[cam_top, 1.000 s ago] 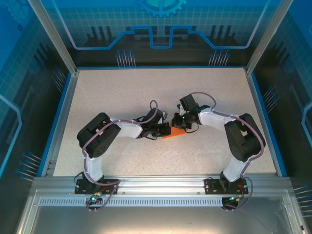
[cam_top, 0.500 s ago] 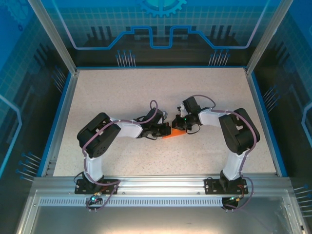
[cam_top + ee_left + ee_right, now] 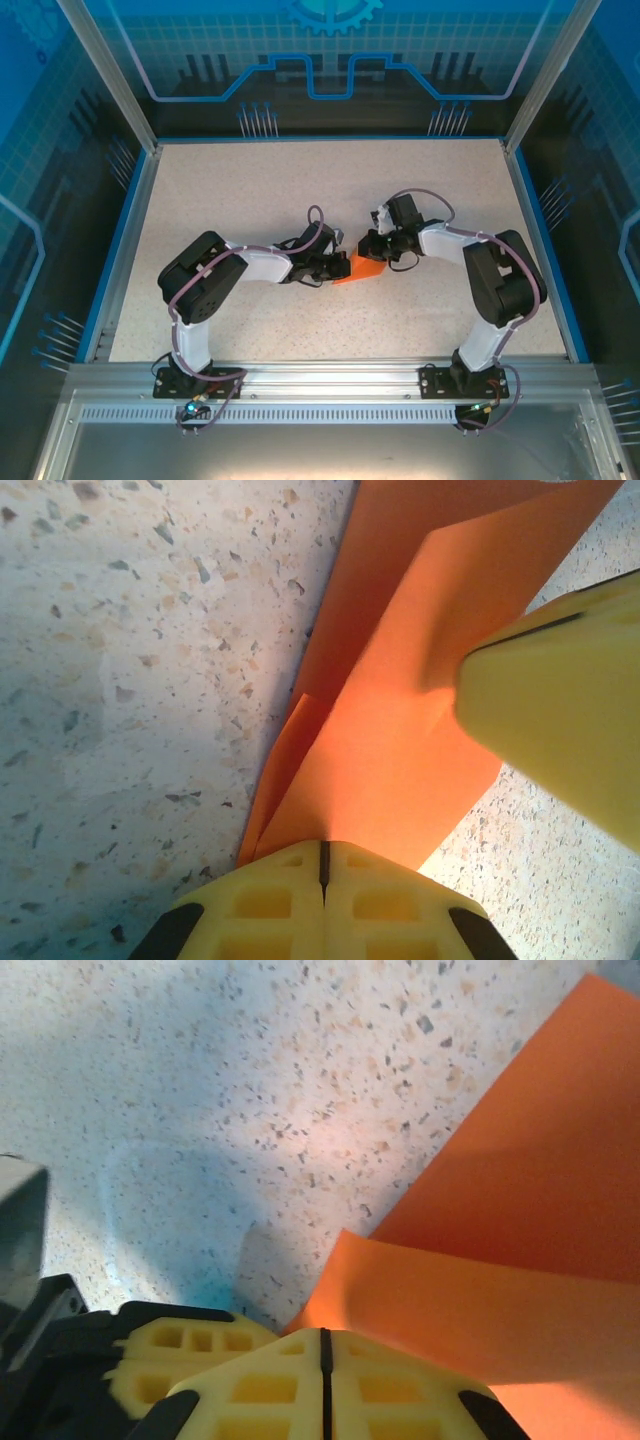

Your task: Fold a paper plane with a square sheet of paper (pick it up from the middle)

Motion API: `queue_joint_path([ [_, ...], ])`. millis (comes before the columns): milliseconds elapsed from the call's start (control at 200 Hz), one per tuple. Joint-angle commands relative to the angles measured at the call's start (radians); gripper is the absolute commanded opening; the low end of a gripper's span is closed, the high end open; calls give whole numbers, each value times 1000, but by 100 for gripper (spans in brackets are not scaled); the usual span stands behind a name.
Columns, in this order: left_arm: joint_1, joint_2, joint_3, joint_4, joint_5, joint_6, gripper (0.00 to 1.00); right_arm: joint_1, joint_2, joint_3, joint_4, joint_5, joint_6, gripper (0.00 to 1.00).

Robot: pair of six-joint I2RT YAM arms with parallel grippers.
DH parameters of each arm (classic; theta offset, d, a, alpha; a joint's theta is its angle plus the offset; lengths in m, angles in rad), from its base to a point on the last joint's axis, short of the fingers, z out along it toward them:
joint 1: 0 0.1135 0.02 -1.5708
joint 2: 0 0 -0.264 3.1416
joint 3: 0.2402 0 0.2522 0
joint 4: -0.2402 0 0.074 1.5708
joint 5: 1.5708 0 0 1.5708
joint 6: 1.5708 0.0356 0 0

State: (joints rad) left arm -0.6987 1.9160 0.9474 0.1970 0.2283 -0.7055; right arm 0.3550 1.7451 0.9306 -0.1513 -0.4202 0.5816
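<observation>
While both pairs of jaws stay closed, the left jaws on the folded orange paper (image 3: 380,730) and the right jaws at its raised flap, the right arm (image 3: 500,285) has edged slightly toward the desk's (image 3: 250,190) right edge. The paper remains mid-desk, so a crease seems to be getting pressed, with the plane unfinished.

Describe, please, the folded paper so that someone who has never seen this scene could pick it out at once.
Start at the speckled table with blue edges and look to its middle, where the left gripper and right gripper meet. The orange paper lies there, folded into a small pointed wedge. It is the one bright orange thing beside black and white arms.
</observation>
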Motion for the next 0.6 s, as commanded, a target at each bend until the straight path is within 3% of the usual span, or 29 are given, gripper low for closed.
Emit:
queue_joint_path([
  [0,-13,52,-25,-164,-37,16,0,-9,22,-20,-10,7,-16,8],
  [595,-13,34,-49,-222,-34,45,0,-115,133,32,-29,36,-58,6],
])
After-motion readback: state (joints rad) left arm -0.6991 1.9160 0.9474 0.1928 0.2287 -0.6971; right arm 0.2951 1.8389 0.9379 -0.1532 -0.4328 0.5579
